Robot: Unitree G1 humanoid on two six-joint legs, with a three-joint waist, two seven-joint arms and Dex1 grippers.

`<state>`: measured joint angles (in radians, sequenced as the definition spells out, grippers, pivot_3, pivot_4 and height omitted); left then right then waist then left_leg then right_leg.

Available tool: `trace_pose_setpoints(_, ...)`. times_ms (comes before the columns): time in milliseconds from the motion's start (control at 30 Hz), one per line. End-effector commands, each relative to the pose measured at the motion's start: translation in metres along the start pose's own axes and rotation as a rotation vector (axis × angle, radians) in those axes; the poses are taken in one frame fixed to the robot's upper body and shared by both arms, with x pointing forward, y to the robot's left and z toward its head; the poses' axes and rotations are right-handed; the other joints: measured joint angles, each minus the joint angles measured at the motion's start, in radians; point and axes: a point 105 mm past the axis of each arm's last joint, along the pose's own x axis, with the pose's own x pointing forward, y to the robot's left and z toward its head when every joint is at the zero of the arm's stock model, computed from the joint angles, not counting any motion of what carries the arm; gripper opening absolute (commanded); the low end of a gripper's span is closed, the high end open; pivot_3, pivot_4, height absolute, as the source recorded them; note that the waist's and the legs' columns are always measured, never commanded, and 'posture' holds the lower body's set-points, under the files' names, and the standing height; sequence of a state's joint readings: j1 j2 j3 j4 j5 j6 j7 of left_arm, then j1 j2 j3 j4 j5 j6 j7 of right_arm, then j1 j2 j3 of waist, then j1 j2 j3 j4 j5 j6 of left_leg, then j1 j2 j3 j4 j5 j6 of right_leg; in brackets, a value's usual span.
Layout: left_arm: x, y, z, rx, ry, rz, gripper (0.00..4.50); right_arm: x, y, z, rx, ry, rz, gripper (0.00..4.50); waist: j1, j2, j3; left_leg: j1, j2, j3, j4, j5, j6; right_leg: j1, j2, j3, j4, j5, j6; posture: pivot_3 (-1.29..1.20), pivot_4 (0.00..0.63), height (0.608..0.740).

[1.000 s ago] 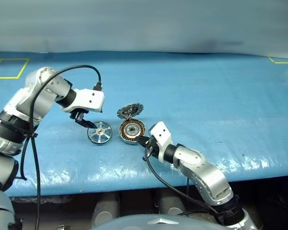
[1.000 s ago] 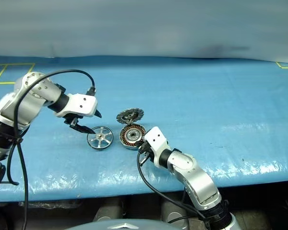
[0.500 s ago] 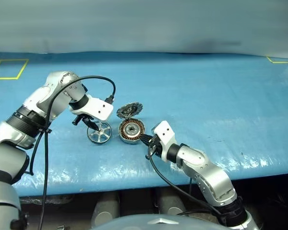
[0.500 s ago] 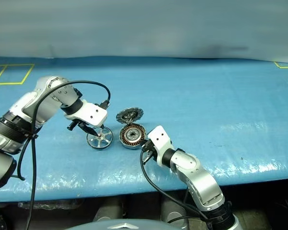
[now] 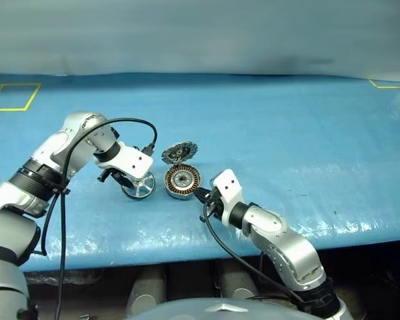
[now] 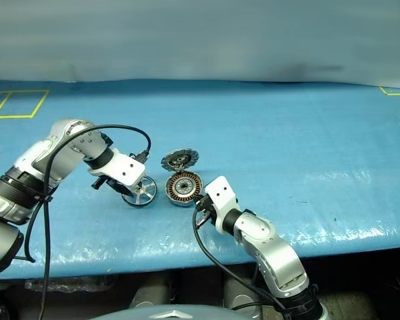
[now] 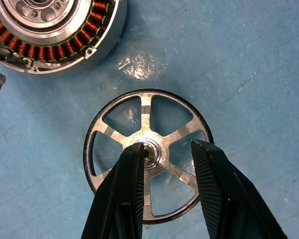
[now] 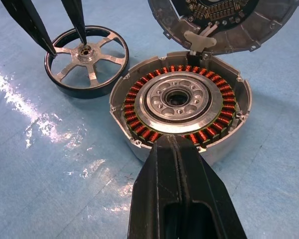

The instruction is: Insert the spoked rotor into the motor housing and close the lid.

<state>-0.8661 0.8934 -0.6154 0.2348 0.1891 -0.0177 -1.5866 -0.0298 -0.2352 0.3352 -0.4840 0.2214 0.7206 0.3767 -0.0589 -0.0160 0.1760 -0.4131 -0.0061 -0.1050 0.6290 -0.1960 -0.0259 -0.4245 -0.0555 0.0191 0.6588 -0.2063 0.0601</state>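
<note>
The left end effector (image 7: 167,164) straddles the spoked rotor (image 7: 148,162), fingers apart, touching rim and hub. Close squarely before lifting. The right end effector (image 8: 175,149), pressed together, braces the motor housing (image 8: 180,104).

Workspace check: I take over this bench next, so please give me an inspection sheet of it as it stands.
Surface: blue sheet with glossy patches and yellow line marks at the far corners.
Job's things: spoked rotor flat on the sheet beside the motor housing; lid hinged open, upright.
Clutter: nothing seen.
Grippers: left tool points down over the rotor, fingers part open either side of the hub; right tool shut, tips at the housing's near rim.
Cables: a black cable loops along each arm.
Surroundings: grey backdrop behind the bench.
</note>
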Motion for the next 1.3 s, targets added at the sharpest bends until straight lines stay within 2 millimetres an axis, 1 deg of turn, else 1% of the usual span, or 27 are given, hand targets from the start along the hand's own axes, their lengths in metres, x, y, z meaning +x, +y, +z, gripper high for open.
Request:
trace_pose_setpoints(33, -0.009, 0.008, 0.004, -0.001, -0.038, 0.060, 1.58, -0.003, 0.003, 0.015, -0.012, -0.071, -0.004, 0.00, 0.000, 0.000, 0.000, 0.000, 0.000, 0.000, 0.000, 0.000, 0.000, 0.000, 0.000, 0.000, 0.001, 0.000, -0.001, 0.00, 0.150, 0.740)
trace_pose_setpoints(67, -0.009, 0.009, 0.005, 0.000, -0.045, 0.065, 1.58, -0.003, 0.002, 0.015, -0.010, -0.072, -0.007, 0.00, 0.000, 0.000, 0.000, 0.000, 0.000, 0.000, 0.000, 0.000, 0.001, 0.000, 0.000, 0.000, 0.001, -0.001, -0.002, 0.00, 0.150, 0.740)
trace_pose_setpoints(100, -0.010, 0.010, 0.005, 0.002, -0.044, 0.070, 1.95, -0.003, 0.002, 0.015, -0.010, -0.072, -0.008, 0.00, -0.001, 0.000, 0.000, 0.000, 0.000, 0.000, 0.000, 0.001, 0.001, 0.000, 0.000, 0.000, 0.001, -0.001, -0.003, 0.00, 0.150, 0.740)
trace_pose_setpoints(133, -0.010, 0.010, 0.005, 0.006, -0.040, 0.074, 2.13, -0.003, 0.002, 0.015, -0.009, -0.073, -0.009, 0.00, -0.001, 0.000, 0.000, 0.000, 0.000, 0.000, 0.000, 0.001, 0.001, 0.000, 0.000, 0.000, 0.001, -0.001, -0.003, 0.00, 0.150, 0.740)
trace_pose_setpoints(333, -0.010, 0.012, 0.004, 0.022, -0.026, 0.071, 4.08, -0.003, 0.000, 0.016, -0.009, -0.077, -0.013, 0.00, -0.001, 0.000, 0.000, 0.000, 0.000, -0.001, 0.000, 0.001, 0.001, 0.000, 0.000, 0.000, 0.001, 0.000, 0.000, 0.00, 0.150, 0.740)
trace_pose_setpoints(700, -0.004, 0.016, 0.001, 0.056, 0.002, 0.038, 4.08, -0.003, -0.001, 0.015, -0.006, -0.079, -0.018, 0.00, -0.001, 0.000, 0.000, 0.000, 0.000, -0.001, 0.000, 0.001, 0.001, 0.000, 0.000, 0.000, 0.001, 0.000, 0.000, 0.00, 0.150, 0.740)
trace_pose_setpoints(1000, 0.000, 0.016, -0.006, 0.061, 0.037, 0.001, 4.08, -0.006, -0.002, 0.014, 0.004, -0.077, -0.039, 0.00, -0.001, 0.000, 0.000, 0.000, 0.000, -0.001, 0.000, 0.001, 0.001, 0.000, 0.000, 0.000, 0.002, 0.000, 0.001, 0.00, 0.150, 0.740)
trace_pose_setpoints(1300, 0.007, 0.015, -0.006, 0.060, 0.033, -0.019, 4.08, -0.006, -0.002, 0.014, 0.011, -0.080, -0.050, 0.00, -0.001, 0.000, 0.000, 0.000, 0.000, -0.001, 0.000, 0.001, 0.001, 0.000, 0.000, 0.000, 0.002, 0.001, 0.001, 0.00, 0.150, 0.740)
